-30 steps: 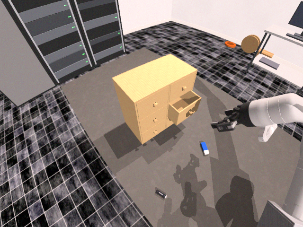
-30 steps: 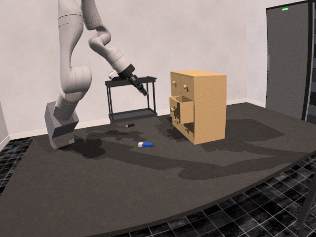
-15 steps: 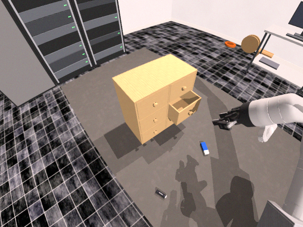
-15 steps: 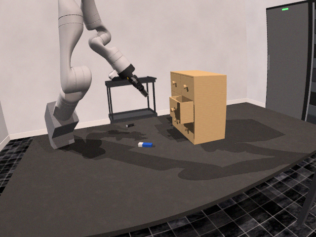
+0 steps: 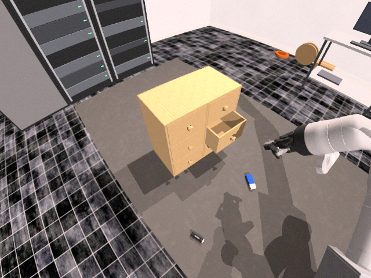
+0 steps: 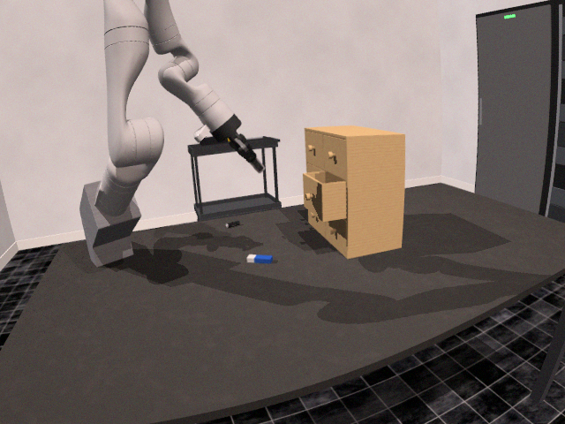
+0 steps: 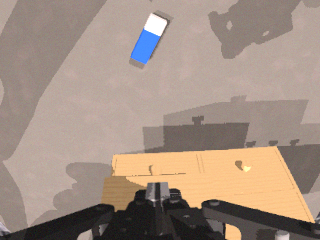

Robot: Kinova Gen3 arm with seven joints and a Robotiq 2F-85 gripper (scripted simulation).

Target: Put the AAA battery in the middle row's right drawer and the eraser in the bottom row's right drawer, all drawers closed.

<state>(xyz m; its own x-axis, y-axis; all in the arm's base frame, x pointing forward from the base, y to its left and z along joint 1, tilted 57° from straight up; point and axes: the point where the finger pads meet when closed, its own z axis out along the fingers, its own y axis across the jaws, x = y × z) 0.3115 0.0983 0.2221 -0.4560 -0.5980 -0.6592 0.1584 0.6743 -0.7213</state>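
One drawer (image 5: 229, 136) (image 6: 334, 200) stands open, and with our gripper (image 5: 272, 149) (image 6: 260, 169) (image 7: 158, 196) closed on nothing, we likely must push toward eleven o'clock from above.

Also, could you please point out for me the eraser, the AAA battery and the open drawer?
Eraser (image 5: 250, 179) (image 6: 263, 259) (image 7: 146, 47): top, exterior and wrist views, blue sleeve.
AAA battery (image 5: 196, 237) (image 6: 233, 223): top and exterior views, dark casing.
Open drawer (image 5: 223, 141) (image 6: 334, 201): top view, front panel; exterior view, side wall.
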